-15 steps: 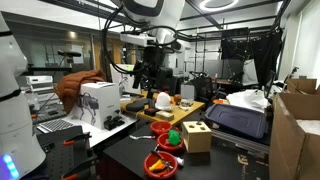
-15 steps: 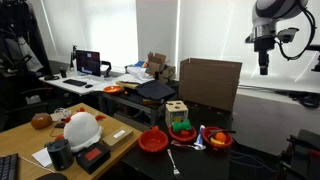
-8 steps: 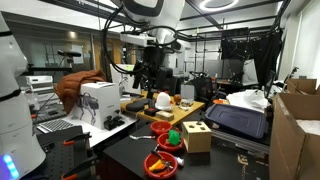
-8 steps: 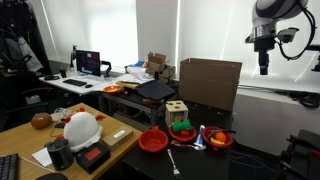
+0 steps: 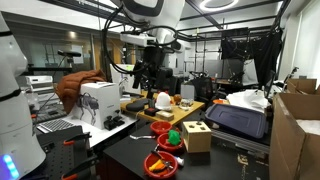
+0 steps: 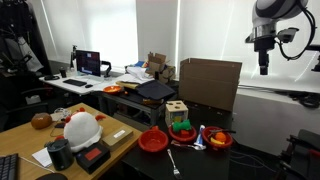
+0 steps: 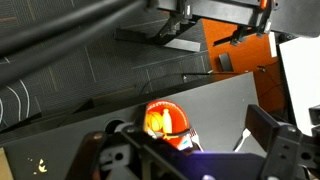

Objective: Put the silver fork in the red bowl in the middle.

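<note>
The silver fork lies flat on the black table in front of three red bowls. The middle red bowl holds green items and stands before a wooden block box; it also shows in an exterior view. My gripper hangs high in the air, well above and off to one side of the table, also seen in an exterior view. It is open and empty. In the wrist view the fork lies on the dark table beside a red bowl filled with toys, far below my gripper.
Two more red bowls flank the middle one. A wooden shape-sorter box stands behind it, with a large cardboard box further back. A white-and-red helmet-like object and a black device sit on the neighbouring desk.
</note>
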Tool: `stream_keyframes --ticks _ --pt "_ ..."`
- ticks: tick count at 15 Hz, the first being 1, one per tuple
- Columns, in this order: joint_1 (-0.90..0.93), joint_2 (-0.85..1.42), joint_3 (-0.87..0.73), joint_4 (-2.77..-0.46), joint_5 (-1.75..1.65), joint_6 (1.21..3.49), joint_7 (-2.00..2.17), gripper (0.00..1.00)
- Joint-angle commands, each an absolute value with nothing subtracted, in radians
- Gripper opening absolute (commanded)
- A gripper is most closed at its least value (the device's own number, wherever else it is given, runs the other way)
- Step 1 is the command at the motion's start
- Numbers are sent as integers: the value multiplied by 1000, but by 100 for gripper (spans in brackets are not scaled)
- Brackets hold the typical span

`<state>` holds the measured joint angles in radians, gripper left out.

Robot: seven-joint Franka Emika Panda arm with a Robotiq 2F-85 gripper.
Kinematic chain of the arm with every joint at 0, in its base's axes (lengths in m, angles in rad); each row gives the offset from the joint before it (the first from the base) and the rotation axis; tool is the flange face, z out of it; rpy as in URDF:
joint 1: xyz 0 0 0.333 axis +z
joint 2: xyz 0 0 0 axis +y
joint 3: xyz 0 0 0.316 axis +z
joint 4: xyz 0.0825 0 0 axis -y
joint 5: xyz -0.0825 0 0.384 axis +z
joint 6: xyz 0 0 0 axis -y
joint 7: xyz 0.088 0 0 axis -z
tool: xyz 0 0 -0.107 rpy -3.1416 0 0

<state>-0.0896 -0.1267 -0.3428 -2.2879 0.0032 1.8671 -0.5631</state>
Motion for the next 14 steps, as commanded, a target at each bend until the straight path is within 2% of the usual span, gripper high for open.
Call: stream_keyframes --ticks 1,14 --pt "-126 -125 -307 -2286 7 1865 -567 100" --pt "-112 180 -144 -2116 83 2002 -460 100"
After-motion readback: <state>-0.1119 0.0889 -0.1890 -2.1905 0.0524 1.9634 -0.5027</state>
